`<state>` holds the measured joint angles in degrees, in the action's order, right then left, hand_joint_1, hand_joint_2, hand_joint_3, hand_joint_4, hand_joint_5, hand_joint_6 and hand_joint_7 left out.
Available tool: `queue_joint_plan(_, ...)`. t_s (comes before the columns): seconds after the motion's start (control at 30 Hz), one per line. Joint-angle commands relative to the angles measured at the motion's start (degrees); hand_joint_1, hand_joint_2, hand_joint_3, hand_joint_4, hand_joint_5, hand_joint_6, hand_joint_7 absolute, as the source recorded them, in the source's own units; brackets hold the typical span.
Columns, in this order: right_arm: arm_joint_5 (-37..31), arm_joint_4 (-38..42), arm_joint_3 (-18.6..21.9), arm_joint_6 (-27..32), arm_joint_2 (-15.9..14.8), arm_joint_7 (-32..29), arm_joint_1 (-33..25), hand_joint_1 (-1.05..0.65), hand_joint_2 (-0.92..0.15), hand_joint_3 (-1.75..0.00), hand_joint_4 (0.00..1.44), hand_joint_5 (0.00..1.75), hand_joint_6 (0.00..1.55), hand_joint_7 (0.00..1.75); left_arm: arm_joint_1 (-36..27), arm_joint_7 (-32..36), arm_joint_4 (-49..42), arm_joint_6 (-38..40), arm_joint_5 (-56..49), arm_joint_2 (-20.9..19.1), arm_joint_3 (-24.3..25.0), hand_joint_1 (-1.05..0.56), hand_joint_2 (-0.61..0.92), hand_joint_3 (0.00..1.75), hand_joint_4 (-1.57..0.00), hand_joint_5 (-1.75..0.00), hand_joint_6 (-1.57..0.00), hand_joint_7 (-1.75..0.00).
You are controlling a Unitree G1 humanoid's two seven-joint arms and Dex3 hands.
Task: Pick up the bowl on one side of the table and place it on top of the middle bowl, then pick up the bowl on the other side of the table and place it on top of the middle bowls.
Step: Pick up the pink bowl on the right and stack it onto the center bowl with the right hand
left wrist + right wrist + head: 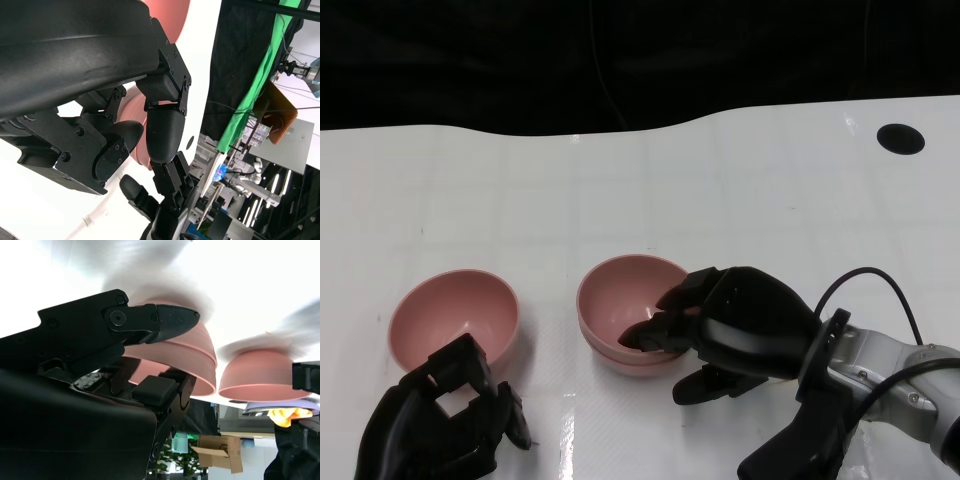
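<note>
Nearest to me, my left hand [445, 415] sits low over the tabletop [740, 190], its fingers curled loosely around a gap with nothing in them, just in front of the left bowl [453, 318]. That pink bowl stands upright on its own, and my hand is not touching it as far as I can tell.

My right hand [735, 325] is a little further out, at the middle stack [630, 315]. Its fingers [682, 295] reach over the near right rim into the upper bowl while the thumb sits below and outside, so I judge it is opening around the wall of the upper bowl, which rests nested in another pink bowl. A thin lower rim shows under it in the head view, and the right wrist view shows two stepped rims.

These bowls look like thin, smooth plastic: light, stiff and probably a bit slippery. I would take the left bowl by its rim, fingers inside and thumb outside, and set it down level, since a glossy nested stack may slide or tip.

Much is hard to read. My right hand hides the stack's near right side, so I cannot see whether the upper bowl is fully seated. The left wrist view is mostly filled by my own hand, with only slivers of pink behind. The right wrist view is blurred at the far edge.
</note>
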<state>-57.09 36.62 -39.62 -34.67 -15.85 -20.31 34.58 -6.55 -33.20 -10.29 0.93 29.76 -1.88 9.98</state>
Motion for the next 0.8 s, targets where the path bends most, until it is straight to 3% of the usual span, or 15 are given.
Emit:
queue_joint_plan(0.03, -0.1, -0.7, -0.4, 0.8, -1.2, 1.0, -0.8, -0.90, -0.92, -0.47, 0.29, 0.00, 0.38, 0.00, 0.6, -1.4, -0.5, 0.1, 0.7, -0.8, 0.6, 0.00, 0.60, 1.25, -0.82, -1.75, -0.76, -1.59)
queue_joint_plan(0.17, -1.2, -1.3, -1.0, 1.8, -1.5, 0.6, -1.0, -0.93, -0.92, -0.54, 0.14, 0.00, 0.29, 0.00, 0.7, -1.7, -0.8, 0.5, 1.0, -0.8, 0.8, -0.02, 0.59, 1.24, -0.81, -1.75, -0.75, -1.58)
queue_joint_plan(0.47, -1.7, -1.1, -1.7, 2.8, -1.6, 0.0, -1.2, -0.93, -0.92, -0.61, 0.02, 0.00, 0.18, 0.00, 0.8, -1.2, -0.7, 0.7, 0.8, -0.4, 0.9, -0.02, 0.59, 1.21, -0.82, -1.75, -0.78, -1.59)
queue_joint_plan(0.8, 0.5, -4.9, 1.0, 4.0, -2.9, 1.3, -2.5, -0.94, -0.92, -0.58, 0.00, 0.00, 0.09, 0.00, 0.7, -0.4, -0.3, 0.2, -0.6, -0.4, 0.6, -0.02, 0.59, 1.23, -0.84, -1.75, -0.78, -1.61)
